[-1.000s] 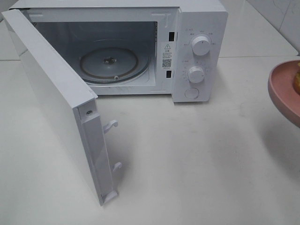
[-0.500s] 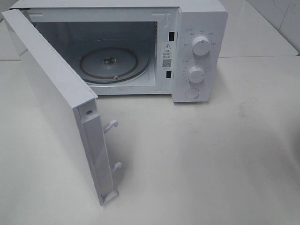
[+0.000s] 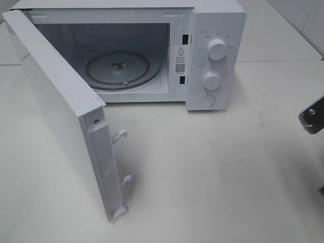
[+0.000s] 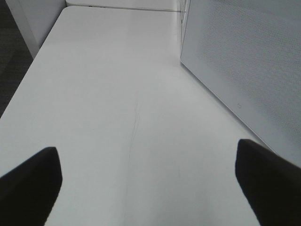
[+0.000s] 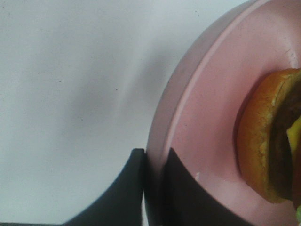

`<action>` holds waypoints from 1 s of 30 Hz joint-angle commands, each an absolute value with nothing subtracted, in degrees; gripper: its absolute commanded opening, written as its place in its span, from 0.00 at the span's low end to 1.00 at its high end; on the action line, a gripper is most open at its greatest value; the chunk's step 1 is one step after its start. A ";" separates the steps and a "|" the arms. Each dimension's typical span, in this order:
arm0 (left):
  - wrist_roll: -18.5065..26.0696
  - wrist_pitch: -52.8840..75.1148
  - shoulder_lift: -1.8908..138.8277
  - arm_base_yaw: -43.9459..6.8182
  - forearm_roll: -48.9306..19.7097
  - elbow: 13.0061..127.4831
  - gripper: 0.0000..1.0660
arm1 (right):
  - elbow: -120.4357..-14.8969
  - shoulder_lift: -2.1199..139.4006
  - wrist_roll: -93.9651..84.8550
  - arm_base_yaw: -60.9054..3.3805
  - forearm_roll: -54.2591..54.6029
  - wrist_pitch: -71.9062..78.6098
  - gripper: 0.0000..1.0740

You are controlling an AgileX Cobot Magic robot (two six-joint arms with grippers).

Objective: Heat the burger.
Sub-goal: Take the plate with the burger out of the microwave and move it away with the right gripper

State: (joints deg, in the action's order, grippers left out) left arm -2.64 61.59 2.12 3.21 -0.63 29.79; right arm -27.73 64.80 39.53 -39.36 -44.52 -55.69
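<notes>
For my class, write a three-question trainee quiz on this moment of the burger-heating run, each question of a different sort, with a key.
1. True or false: the microwave door is shut.
2. Multiple choice: the right gripper is closed on A) a microwave knob, B) the rim of the pink plate, C) nothing.
3. Short answer: what lies on the glass turntable inside the microwave?

Key
1. False: it stands swung open.
2. B: the fingers pinch the plate's rim, with the burger on the plate.
3. Nothing; the turntable is bare, and the burger is not yet inside.
</notes>
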 commanded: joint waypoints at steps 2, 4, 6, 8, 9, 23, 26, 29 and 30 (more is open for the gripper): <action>-2.52 61.08 2.06 3.32 -0.74 29.62 0.86 | -28.30 67.90 44.81 -39.48 -48.82 -56.84 0.00; -2.52 61.08 2.06 3.32 -0.74 29.62 0.86 | -28.30 69.79 46.41 -39.48 -48.82 -56.84 0.00; -2.52 61.08 2.06 3.32 -0.74 29.62 0.86 | -28.30 72.82 49.27 -39.48 -48.82 -56.84 0.00; -2.52 61.08 2.06 3.32 -0.74 29.62 0.86 | -28.30 74.94 51.68 -39.48 -49.10 -56.84 0.00; -2.52 61.08 2.06 3.32 -0.74 29.62 0.86 | -28.30 74.94 51.68 -39.48 -49.10 -56.84 0.00; -2.52 61.08 2.06 3.32 -0.74 29.62 0.86 | -28.30 86.57 67.78 -39.48 -51.85 -52.20 0.00; -2.52 61.08 2.06 3.32 -0.74 29.62 0.86 | -28.30 88.18 69.04 -39.48 -52.25 -51.85 0.00; -2.52 61.08 2.06 3.32 -0.74 29.62 0.86 | -28.30 90.81 70.36 -39.48 -52.25 -50.65 0.00; -2.52 61.08 2.06 3.32 -0.74 29.62 0.86 | -28.30 92.53 71.22 -39.48 -52.25 -49.90 0.00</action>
State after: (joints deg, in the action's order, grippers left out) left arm -2.64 61.59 2.12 3.21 -0.63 29.79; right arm -28.07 90.58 69.73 -39.36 -49.45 -47.96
